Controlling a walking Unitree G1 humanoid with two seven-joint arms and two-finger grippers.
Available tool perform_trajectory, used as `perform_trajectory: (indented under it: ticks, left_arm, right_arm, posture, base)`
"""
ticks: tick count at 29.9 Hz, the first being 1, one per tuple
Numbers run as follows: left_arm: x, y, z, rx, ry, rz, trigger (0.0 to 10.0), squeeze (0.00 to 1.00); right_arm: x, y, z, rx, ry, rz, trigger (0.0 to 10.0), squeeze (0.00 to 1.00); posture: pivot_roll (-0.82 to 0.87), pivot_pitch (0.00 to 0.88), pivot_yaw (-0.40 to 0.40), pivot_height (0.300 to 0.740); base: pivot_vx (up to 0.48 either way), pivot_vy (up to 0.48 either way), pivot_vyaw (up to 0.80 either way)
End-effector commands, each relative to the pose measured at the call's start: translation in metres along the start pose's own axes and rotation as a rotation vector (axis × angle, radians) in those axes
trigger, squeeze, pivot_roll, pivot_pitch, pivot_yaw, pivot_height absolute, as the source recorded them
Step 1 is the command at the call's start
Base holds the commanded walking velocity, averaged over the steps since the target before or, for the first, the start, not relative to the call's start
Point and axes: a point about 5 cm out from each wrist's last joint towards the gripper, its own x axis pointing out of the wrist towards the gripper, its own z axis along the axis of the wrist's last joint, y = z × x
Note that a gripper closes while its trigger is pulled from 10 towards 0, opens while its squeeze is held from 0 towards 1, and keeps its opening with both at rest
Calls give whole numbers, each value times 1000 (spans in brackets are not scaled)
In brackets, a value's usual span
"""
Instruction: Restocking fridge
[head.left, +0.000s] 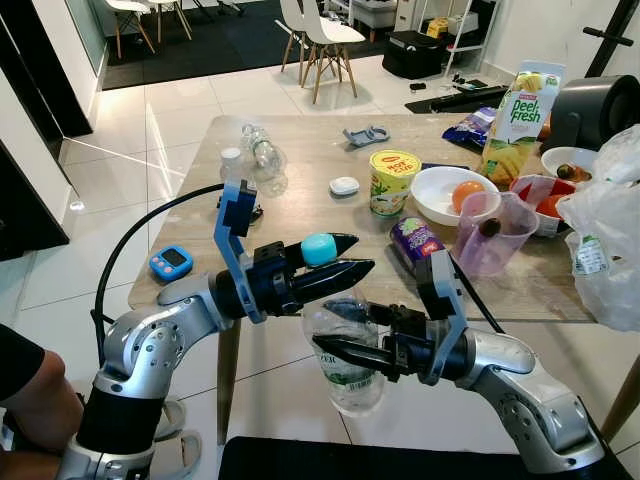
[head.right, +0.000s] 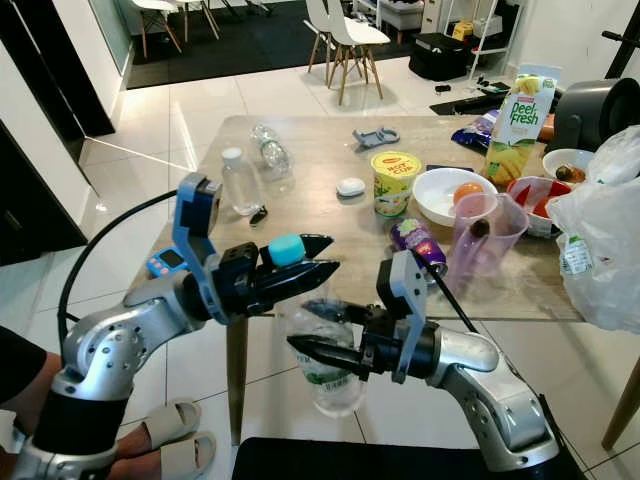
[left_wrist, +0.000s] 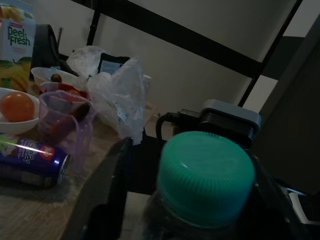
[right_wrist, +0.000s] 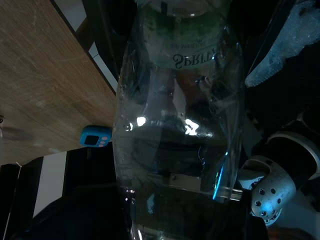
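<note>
The right gripper's jaws clamp the water bottle (head.left: 345, 350) (teal-capped); purple can (head.left: 415, 240), jug (head.left: 492, 232) crowd the table (head.left: 300, 190) beyond.

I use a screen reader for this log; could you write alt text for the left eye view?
The left gripper's open jaws surround the teal cap of a clear bottle while the right gripper grips its body, before a wooden table crowded with groceries.

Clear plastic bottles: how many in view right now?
3. One with a teal cap is held by the right gripper, off the table's near edge. One stands upright with a white cap at the table's left edge. One lies on its side behind it. Others may be hidden.
</note>
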Motion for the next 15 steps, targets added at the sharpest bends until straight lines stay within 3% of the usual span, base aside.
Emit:
perform_trajectory:
  ticks: [1,15]
  left_arm:
    - [0,-4,-5,-16,35,-18,0,0]
    - [-2,-8,3,7,9,-33,0,0]
  right_arm:
    - [7,3,3,-31,-10,26,10000,0]
    - [6,0,0,-30,1,10,10000,0]
  posture:
    - [81,30,38,740]
    - [86,27,32,740]
  base:
    - [0,0,0]
    - [0,0,0]
